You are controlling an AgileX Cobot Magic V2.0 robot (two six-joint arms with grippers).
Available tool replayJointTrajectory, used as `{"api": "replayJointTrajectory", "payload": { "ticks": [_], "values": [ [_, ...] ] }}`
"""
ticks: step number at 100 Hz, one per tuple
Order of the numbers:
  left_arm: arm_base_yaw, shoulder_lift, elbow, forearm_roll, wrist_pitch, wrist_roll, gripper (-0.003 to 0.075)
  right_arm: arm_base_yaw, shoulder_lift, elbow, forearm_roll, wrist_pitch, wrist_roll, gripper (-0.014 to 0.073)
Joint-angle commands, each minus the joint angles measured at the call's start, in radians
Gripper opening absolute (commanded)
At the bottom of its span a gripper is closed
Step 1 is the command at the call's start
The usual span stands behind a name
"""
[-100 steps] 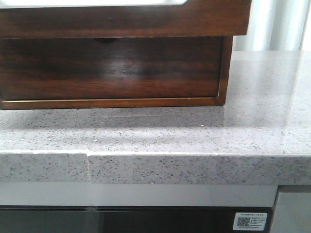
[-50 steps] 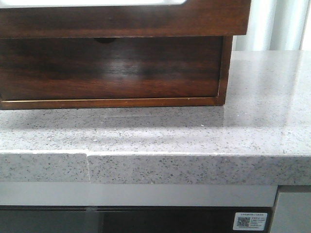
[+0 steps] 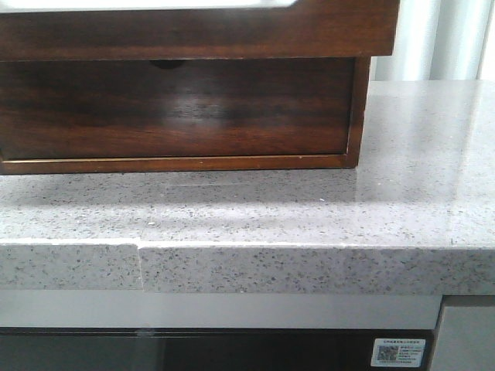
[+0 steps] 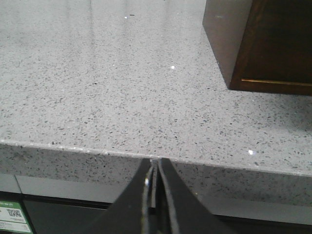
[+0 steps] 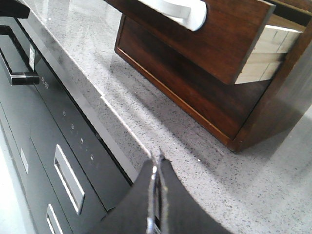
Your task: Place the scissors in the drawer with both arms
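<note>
Drawers first: the wooden box [image 3: 357, 116] stands on the speckled grey bench [image 3: 309, 216], toward its left and back in the front view. An upper drawer [image 5: 229, 39] is pulled out past the box face — the right wrist view shows its dark front, pale side boards and a white object [image 5: 183, 12] at its top edge. What that object is cannot be told, and the drawer's inside is hidden from every view. Below it, the lower drawer [image 3: 178, 108] sits flush in the frame, its finger notch [image 3: 164, 64] just visible under the overhang of the upper one.

Scissors do not show in any view; whether they lie inside the pulled-out drawer cannot be told.

Left gripper [image 4: 154, 168] hangs at the bench's front edge, off the box's left corner, its fingers [image 4: 168, 195] pressed together with nothing between them. Right gripper [image 5: 157, 163] is over the bench edge, well apart from the box — its fingers [image 5: 168, 195] are likewise closed and hold nothing.

Under the bench, a black appliance front [image 5: 58, 146] with a bar handle [image 5: 19, 75] and a QR sticker [image 3: 397, 352].
</note>
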Motion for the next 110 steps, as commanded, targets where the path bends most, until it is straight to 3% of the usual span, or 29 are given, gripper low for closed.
{"api": "replayJointTrajectory", "payload": {
  "ticks": [1,9,17,35,51,75,87,102,110],
  "values": [
    [0.002,-0.033,0.024,-0.012,-0.025,-0.007,-0.0019,-0.001,-0.005,-0.026,-0.002,-0.079,-0.002,-0.0071],
    [0.002,-0.033,0.024,-0.012,-0.025,-0.007,-0.0019,-0.013,-0.005,-0.018,-0.035,-0.106,0.000,-0.0071],
    [0.002,-0.033,0.024,-0.012,-0.025,-0.007,-0.0019,-0.058,-0.005,0.011,-0.035,-0.250,0.035,-0.0071],
    [0.002,-0.033,0.024,-0.012,-0.025,-0.007,-0.0019,-0.258,-0.005,0.135,-0.054,-0.691,0.351,-0.0071],
    [0.002,-0.033,0.024,-0.012,-0.025,-0.007,-0.0019,-0.513,-0.005,0.204,-0.110,-0.840,0.609,-0.0071],
    [0.002,-0.033,0.024,-0.012,-0.025,-0.007,-0.0019,-0.813,-0.008,0.206,-0.142,-0.590,0.674,-0.0071],
    [0.002,-0.033,0.024,-0.012,-0.025,-0.007,-0.0019,-0.853,-0.020,0.206,-0.134,-0.401,0.645,-0.0071],
    [0.002,-0.033,0.024,-0.012,-0.025,-0.007,-0.0019,-0.853,-0.020,0.206,0.022,-0.230,0.416,-0.0071],
    [0.002,-0.033,0.024,-0.012,-0.025,-0.007,-0.0019,-0.853,-0.020,0.206,0.022,-0.142,0.410,-0.0071]
  ]
}}
